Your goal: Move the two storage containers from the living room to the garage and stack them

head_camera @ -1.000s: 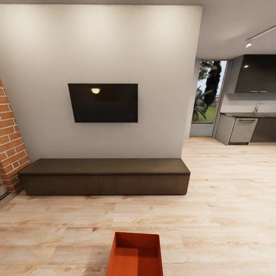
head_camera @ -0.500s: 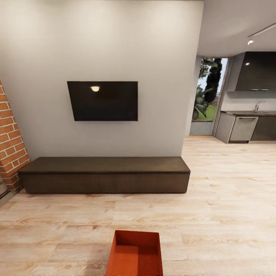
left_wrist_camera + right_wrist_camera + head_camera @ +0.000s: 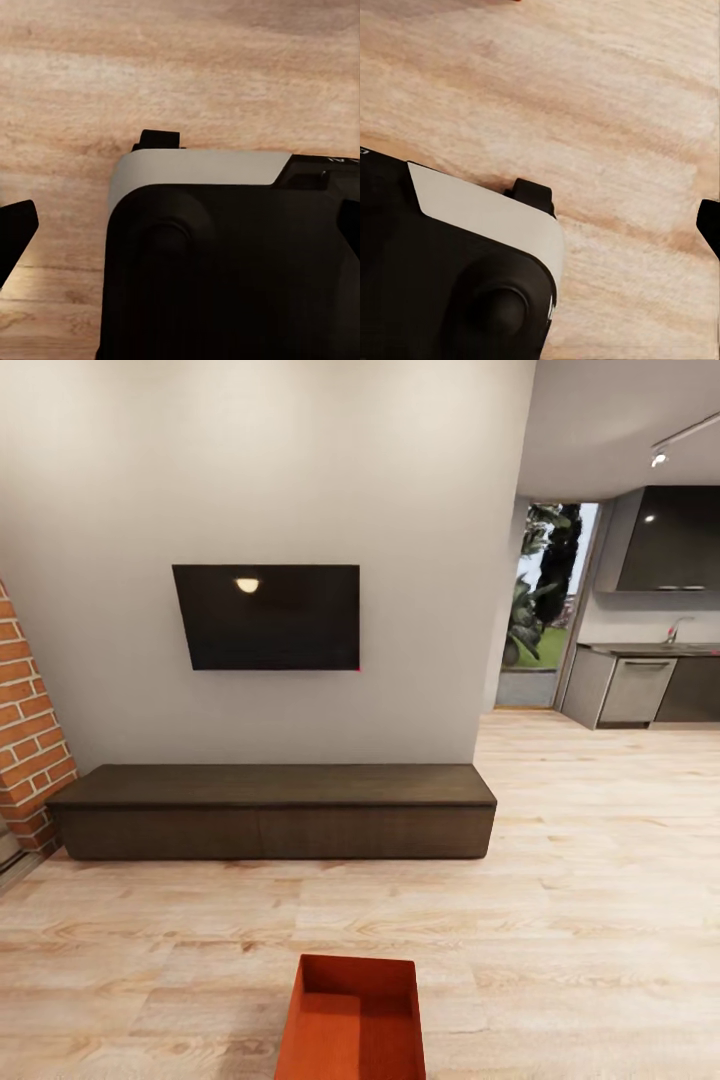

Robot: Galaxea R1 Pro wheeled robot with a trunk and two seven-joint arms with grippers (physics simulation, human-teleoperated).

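Note:
One orange-red storage container (image 3: 355,1020) sits on the living room's light wood-plank floor (image 3: 560,920), at the bottom middle of the head view, with its open top facing up and its near end cut off by the picture edge. My left gripper (image 3: 180,232) hangs over the wood planks and my own black and white base, its dark fingertips (image 3: 15,236) far apart with nothing between them. My right gripper (image 3: 540,225) is likewise spread wide, one fingertip (image 3: 711,225) at the picture edge. The garage is out of view.
A low dark wood console (image 3: 270,810) stands against the pale wall under a black TV (image 3: 268,617). Red brick fireplace (image 3: 25,730) is at the left. To the right, wood floor runs to a kitchen (image 3: 650,680) and a glass door (image 3: 540,610).
The whole head picture has drifted slightly upward and a little less of the right side shows, so the camera moved. The container and furniture have not moved.

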